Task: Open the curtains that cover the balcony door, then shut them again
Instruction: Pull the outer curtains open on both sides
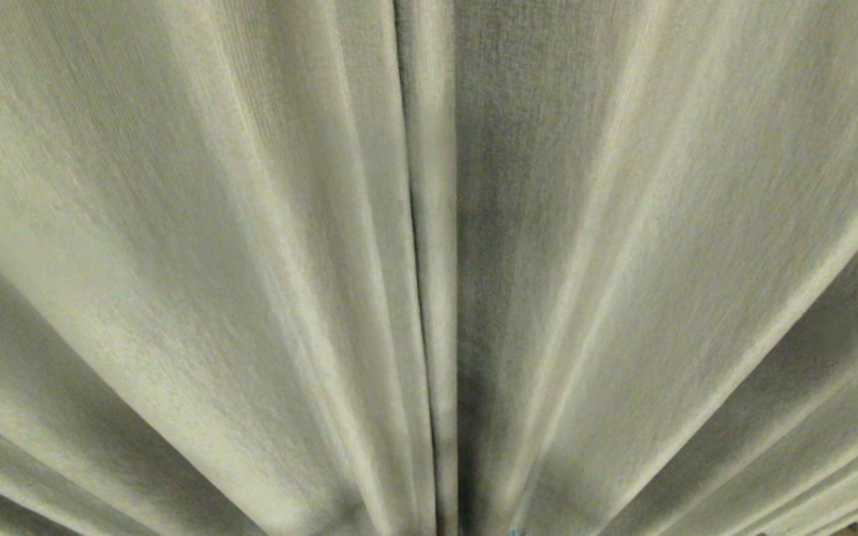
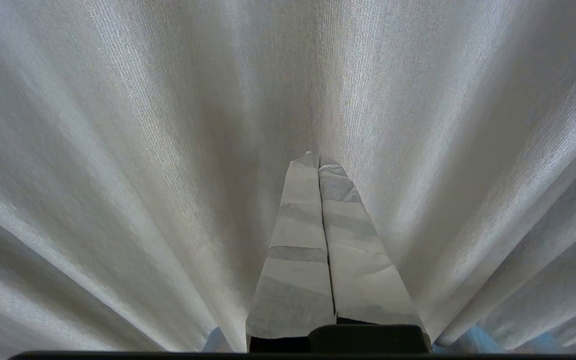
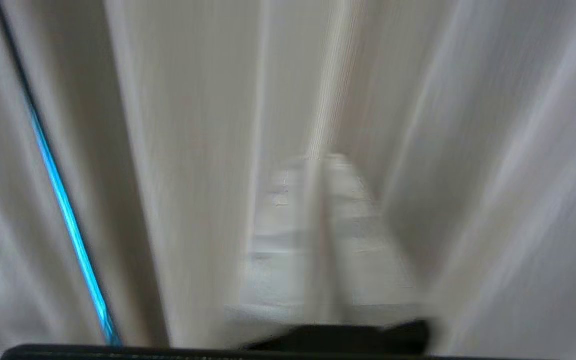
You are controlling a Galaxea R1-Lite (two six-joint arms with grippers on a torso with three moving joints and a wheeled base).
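Heavy beige pleated curtains (image 1: 250,260) hang shut and fill the head view, their two panels meeting at a dark vertical seam (image 1: 418,260). The balcony door is hidden behind them. Neither arm shows in the head view. In the left wrist view my left gripper (image 2: 318,159) is shut, its white-wrapped fingers (image 2: 298,235) pressed together and empty, pointing at the curtain folds (image 2: 118,150). In the blurred right wrist view my right gripper (image 3: 318,160) points at the fabric (image 3: 193,125) with a narrow gap between its jaws, holding nothing.
A thin bright blue slit (image 3: 68,215) runs between two curtain edges beside the right gripper. Small blue patches (image 2: 473,340) show below the hem in the left wrist view. Fabric fills everything else.
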